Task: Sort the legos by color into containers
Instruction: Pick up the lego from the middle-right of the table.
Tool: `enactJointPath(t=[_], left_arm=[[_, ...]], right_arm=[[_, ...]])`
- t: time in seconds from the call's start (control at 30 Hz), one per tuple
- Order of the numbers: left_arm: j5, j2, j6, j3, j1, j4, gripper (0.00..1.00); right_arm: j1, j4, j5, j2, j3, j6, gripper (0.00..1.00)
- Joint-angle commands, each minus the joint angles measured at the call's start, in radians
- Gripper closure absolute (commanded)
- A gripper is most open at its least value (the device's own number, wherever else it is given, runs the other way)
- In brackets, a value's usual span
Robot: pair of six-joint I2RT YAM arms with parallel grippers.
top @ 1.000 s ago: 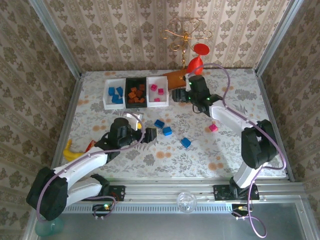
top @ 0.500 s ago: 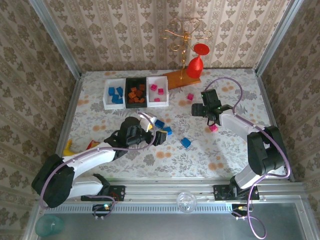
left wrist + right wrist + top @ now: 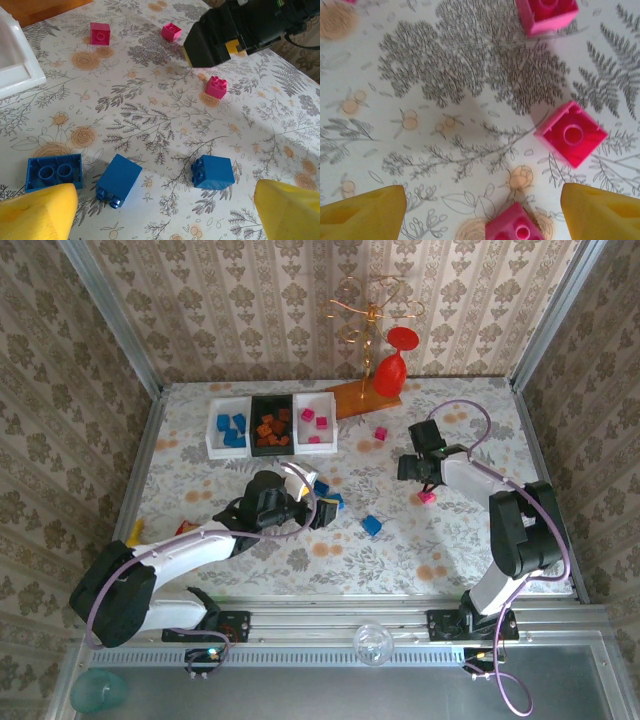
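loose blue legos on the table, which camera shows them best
Left wrist: all three blue legos lie close and unobstructed, studs visible on two, just ahead of the left tool. The top view shows them small, two crowded by that tool, one apart to the right. The right wrist view looks at pink legos.

I see three bins side by side at the far left of the tabletop. The white bin holds blue bricks, the black bin holds orange-brown bricks, and the second white bin holds pink bricks. Loose near the middle I count three blue legos: a flat one, a tipped one and another tipped one. Further right lie four loose pink legos, apart from one another.
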Motion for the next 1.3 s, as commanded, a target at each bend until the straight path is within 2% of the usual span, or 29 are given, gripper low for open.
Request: enactJointPath(t=[0.0, 0.3, 0.43, 0.53, 0.77, 1.1, 1.27], left_arm=[[-0.007, -0.021, 0.002, -0.006, -0.006, 0.032, 0.08], [-0.030, -0.063, 0.006, -0.030, -0.006, 0.027, 0.08], [-0.033, -0.067, 0.013, -0.031, -0.004, 0.018, 0.07], [-0.035, -0.070, 0.018, -0.028, -0.002, 0.013, 0.07], [-0.043, -0.082, 0.026, -0.034, 0.002, 0.001, 0.07], [-0.048, -0.087, 0.028, -0.033, 0.010, -0.006, 0.07], [-0.112, -0.117, 0.011, -0.048, 0.022, -0.027, 0.07]], right_arm=[[-0.018, -0.074, -0.033, 0.036, -0.007, 0.025, 0.16], [-0.030, -0.125, -0.115, 0.170, 0.075, 0.017, 0.17], [-0.020, -0.151, -0.126, 0.155, 0.067, 0.001, 0.19], [-0.013, -0.168, -0.159, 0.150, 0.053, -0.009, 0.24], [0.030, -0.196, -0.145, 0.114, 0.007, -0.019, 0.37], [0.068, -0.171, -0.141, 0.095, -0.012, -0.012, 0.66], [0.138, -0.135, -0.183, 0.030, 0.025, -0.009, 0.70]])
